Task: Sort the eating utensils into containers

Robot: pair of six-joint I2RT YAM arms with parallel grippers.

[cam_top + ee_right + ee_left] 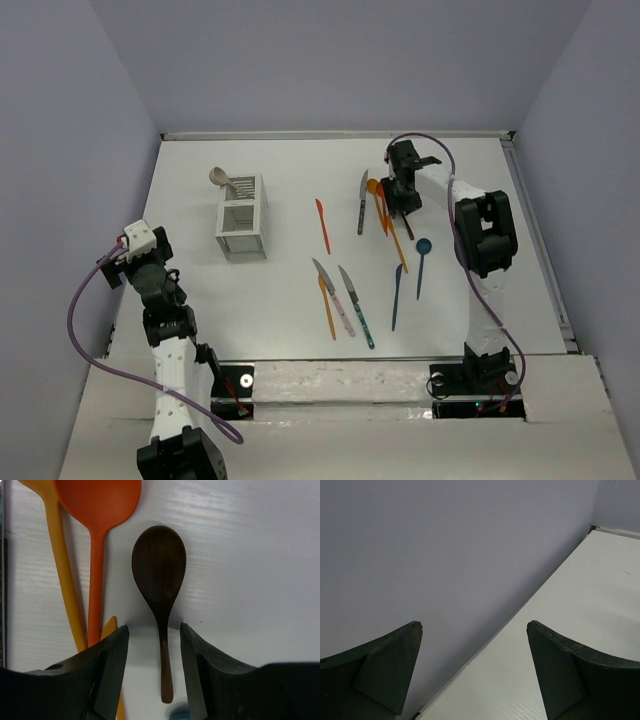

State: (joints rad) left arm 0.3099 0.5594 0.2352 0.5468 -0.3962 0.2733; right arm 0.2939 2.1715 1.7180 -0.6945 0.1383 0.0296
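Note:
The white slatted caddy [243,216] stands at the back left with a beige spoon [221,180] in its far compartment. The other utensils lie loose on the table [280,290]. My right gripper [404,200] [155,630] is open and low over the table, its fingers on either side of the handle of a brown spoon [159,575] without touching it. Just left of it lie an orange spoon [97,500] and a yellow-orange spoon [65,580]. My left gripper [122,262] [475,625] is open and empty at the table's left edge, facing the wall.
An orange knife [322,225] and a silver-bladed knife [362,200] lie mid-table. A blue spoon [422,262], a dark blue utensil [396,295], an orange knife [327,308], a pink-handled knife [335,298] and a teal-handled knife [358,308] lie nearer. Walls enclose three sides.

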